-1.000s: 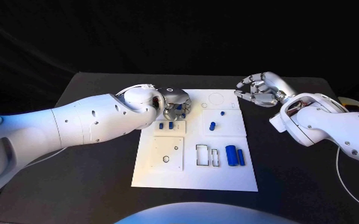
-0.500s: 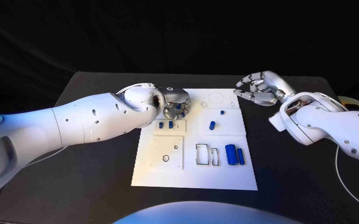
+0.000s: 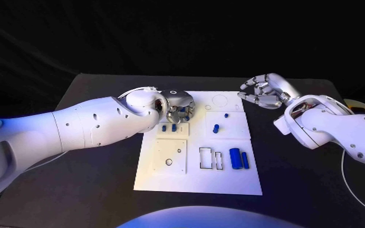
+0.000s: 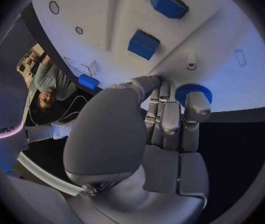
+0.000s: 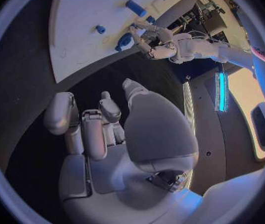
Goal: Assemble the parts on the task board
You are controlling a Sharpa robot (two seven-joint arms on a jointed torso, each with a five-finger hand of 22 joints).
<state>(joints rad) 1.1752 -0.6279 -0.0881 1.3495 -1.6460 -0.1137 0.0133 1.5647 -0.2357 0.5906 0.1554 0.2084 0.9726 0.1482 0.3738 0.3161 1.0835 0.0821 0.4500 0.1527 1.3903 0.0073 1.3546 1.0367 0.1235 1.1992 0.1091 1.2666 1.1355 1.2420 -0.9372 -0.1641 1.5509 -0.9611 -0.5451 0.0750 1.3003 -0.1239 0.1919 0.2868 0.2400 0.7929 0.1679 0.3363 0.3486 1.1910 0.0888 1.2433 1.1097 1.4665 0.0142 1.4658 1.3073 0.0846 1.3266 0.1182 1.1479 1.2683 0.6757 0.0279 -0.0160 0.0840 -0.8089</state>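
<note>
The white task board [image 3: 228, 181] lies mid-table. My left hand [image 3: 179, 107] hovers over its far left corner. In the left wrist view its fingers [image 4: 170, 115] curl around a blue ridged round part [image 4: 194, 91] at the board's edge. Two small blue blocks [image 3: 168, 127] lie just in front of that hand; they also appear as blue blocks [image 4: 144, 44] in the left wrist view. A small blue peg [image 3: 226, 115], a blue oval piece [image 3: 216, 128] and two blue cylinders [image 3: 239, 158] lie further right. My right hand [image 3: 263, 94] hangs off the board's far right corner, fingers loosely curled, holding nothing.
A square white plate with holes [image 3: 170, 155] and two empty rectangular slots [image 3: 211, 157] sit on the board's near half. Black tabletop [image 3: 91, 180] surrounds the board. In the right wrist view the board [image 5: 82, 40] and my left hand [image 5: 152, 38] lie beyond the right hand.
My left hand has risen very slightly over the board's corner. The right hand has hardly moved.
</note>
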